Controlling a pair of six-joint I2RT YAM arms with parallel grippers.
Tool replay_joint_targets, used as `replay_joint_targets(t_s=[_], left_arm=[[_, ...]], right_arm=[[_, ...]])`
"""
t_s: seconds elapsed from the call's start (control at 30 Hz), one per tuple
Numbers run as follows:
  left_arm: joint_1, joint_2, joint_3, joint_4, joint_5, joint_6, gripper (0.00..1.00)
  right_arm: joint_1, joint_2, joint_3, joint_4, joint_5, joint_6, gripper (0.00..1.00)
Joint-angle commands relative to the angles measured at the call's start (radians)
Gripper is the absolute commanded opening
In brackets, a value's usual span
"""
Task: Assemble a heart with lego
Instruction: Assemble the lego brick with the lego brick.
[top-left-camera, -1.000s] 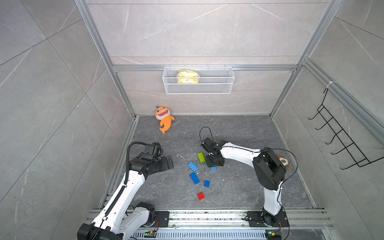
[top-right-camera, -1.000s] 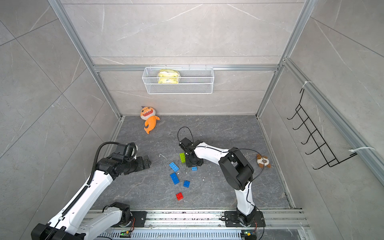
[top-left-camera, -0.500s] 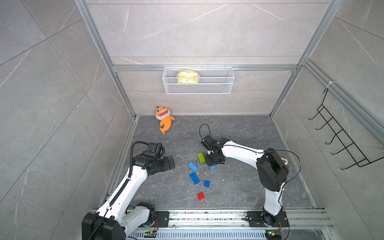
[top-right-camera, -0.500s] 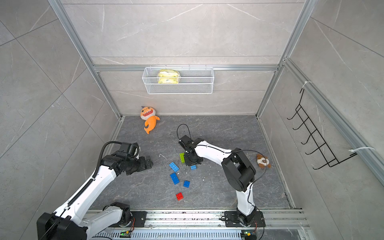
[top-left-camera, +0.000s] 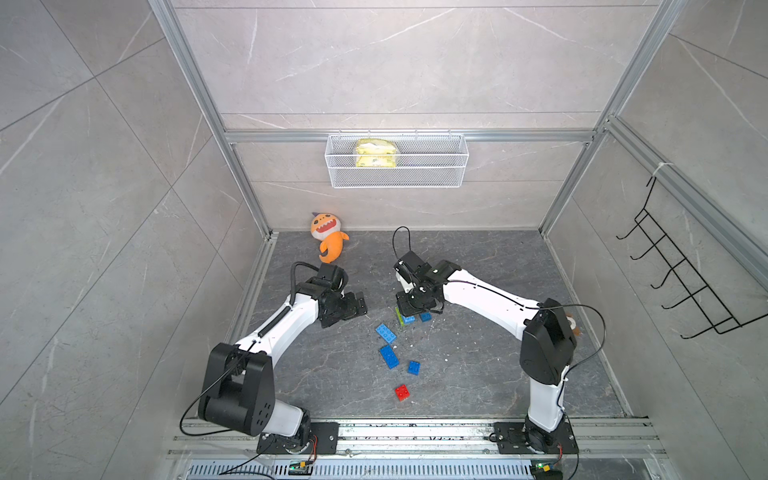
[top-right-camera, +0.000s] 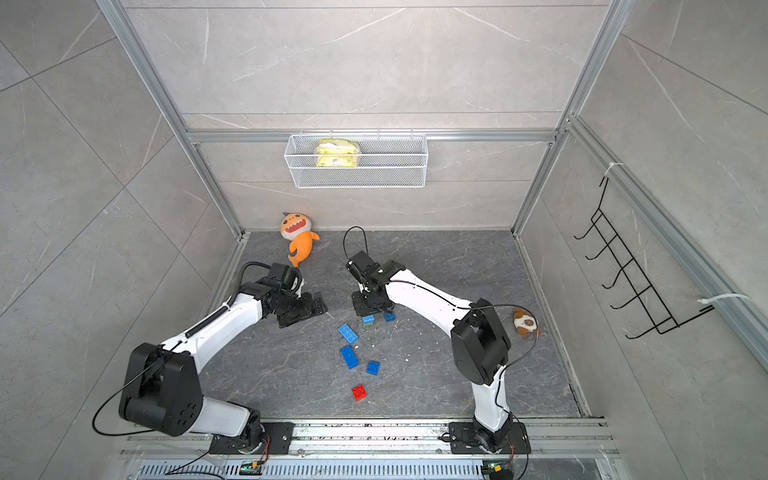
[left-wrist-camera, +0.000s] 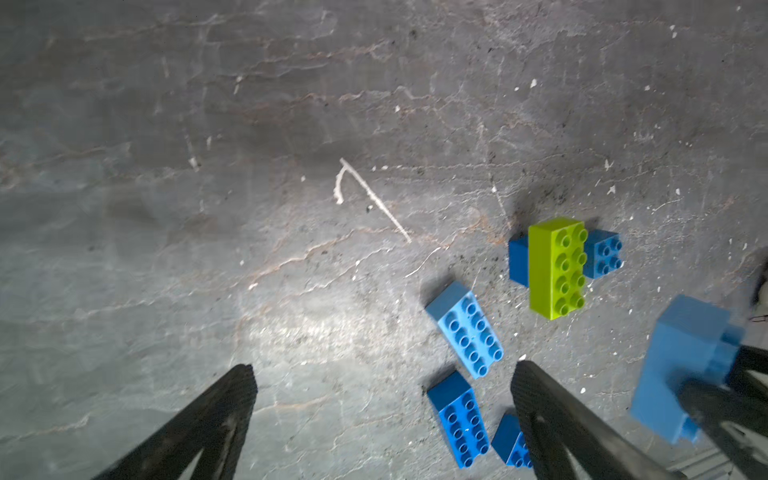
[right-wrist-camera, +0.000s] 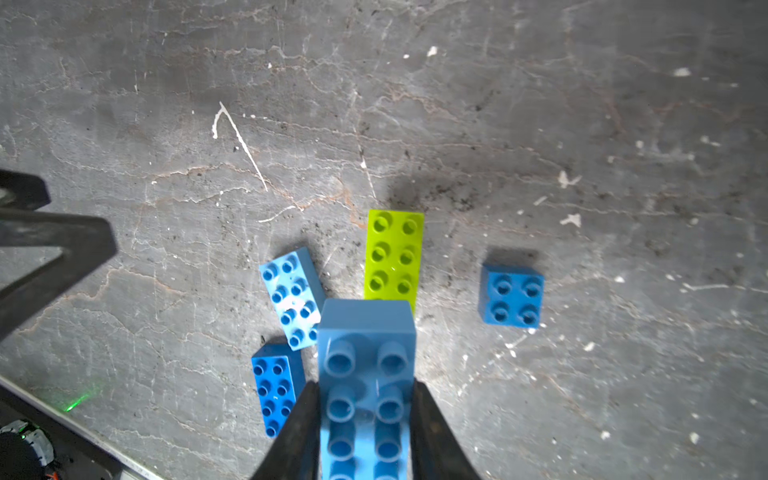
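While the left claw (left-wrist-camera: 382, 368) gapes, the right claw (right-wrist-camera: 365, 388) grips a blue brick (right-wrist-camera: 365, 332)

The counter (right-wrist-camera: 582, 124) looks like dark grey stone, matt and rough, veined with rusty cracks and flecked with white scratches. The lego bricks (right-wrist-camera: 291, 299) are smooth moulded plastic with a mild gloss: the lime-green brick (right-wrist-camera: 394, 253), the small blue square brick (right-wrist-camera: 512, 297), and the blue long brick (right-wrist-camera: 365, 328) held by the right pincer (right-wrist-camera: 365, 386). Its fingers (right-wrist-camera: 299, 432) and those of the left pincer (left-wrist-camera: 382, 365) are matt black and faintly grainy. The arm shells (top-left-camera: 486, 297) are glossy white plastic. The walls (top-left-camera: 374, 62) are smooth marble-look tile with a satin sheen, and the frame (top-left-camera: 407, 135) is brushed metal. The basket (top-left-camera: 399, 176) is white wire mesh, and the plush fish (top-left-camera: 332, 247) is soft orange cloth.
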Motion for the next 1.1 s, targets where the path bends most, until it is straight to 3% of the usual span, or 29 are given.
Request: replay_joint_targets(t_s=[0.0, 0.37, 1.07], left_arm=[[-0.016, 0.028, 0.046, 0.016, 0.044, 0.011, 1.0], [-0.034, 0.049, 0.018, 0.049, 0.06, 0.009, 1.0], [-0.034, 0.042, -0.038, 0.066, 0.058, 0.006, 1.0]], right_arm=[[0.0, 0.077, 0.077, -0.079, 0.015, -0.011, 0.31], [-0.013, 0.198, 0.201, -0.192, 0.037, -0.027, 0.32], [-0.018, 0.276, 0.234, -0.213, 0.011, -0.002, 0.33]])
